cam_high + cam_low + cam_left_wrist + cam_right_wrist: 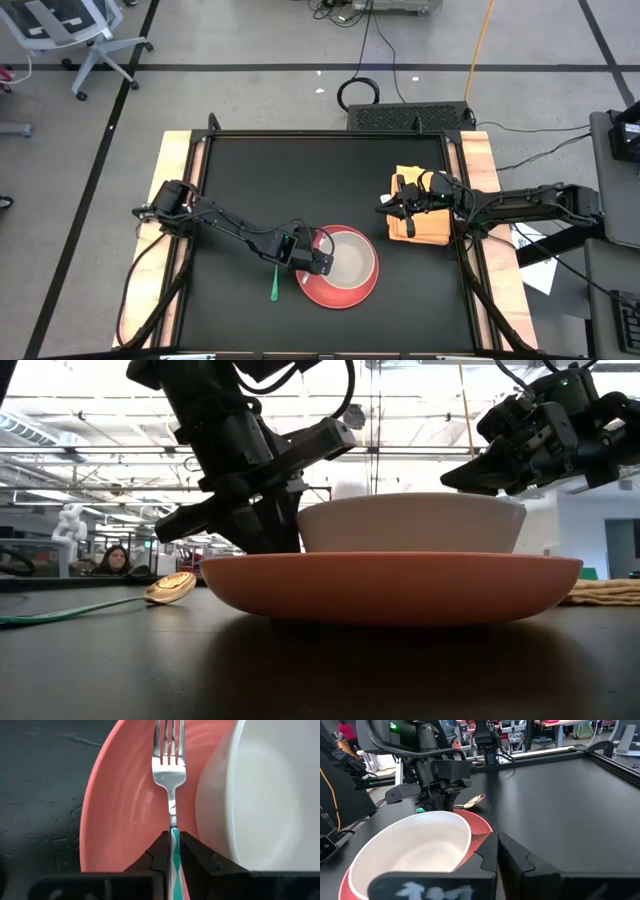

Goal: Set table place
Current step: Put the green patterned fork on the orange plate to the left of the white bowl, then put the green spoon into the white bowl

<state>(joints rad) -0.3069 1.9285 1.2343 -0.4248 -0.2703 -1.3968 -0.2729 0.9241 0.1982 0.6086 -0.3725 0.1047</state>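
A salmon-red plate (312, 288) lies on the black table (300, 170) near its front. A white bowl (352, 256) stands in the plate. My left gripper (320, 256) is at the plate's left rim, shut on a fork (169, 770) with a teal-and-white handle; the fork's head is over the plate beside the bowl (260, 790). A spoon (275, 284) with a green handle and gold bowl lies on the table left of the plate. My right gripper (398, 207) is shut and empty above a folded orange-yellow napkin (432, 228) at the table's right edge. My left gripper pinches the fork's teal-and-white handle (174, 836) between its two fingers, close to where the handle joins the metal neck. The fork runs on from between the fingers, tines forward, over the plate's inner surface (125, 805). I cannot tell whether the tines touch the plate.
Apart from the napkin, the table's far half and near left corner are bare black surface. Light wooden strips (172, 190) run along both sides. Cables and a dark box (410, 116) lie beyond the far edge. A person shows far off in the low view (112, 560).
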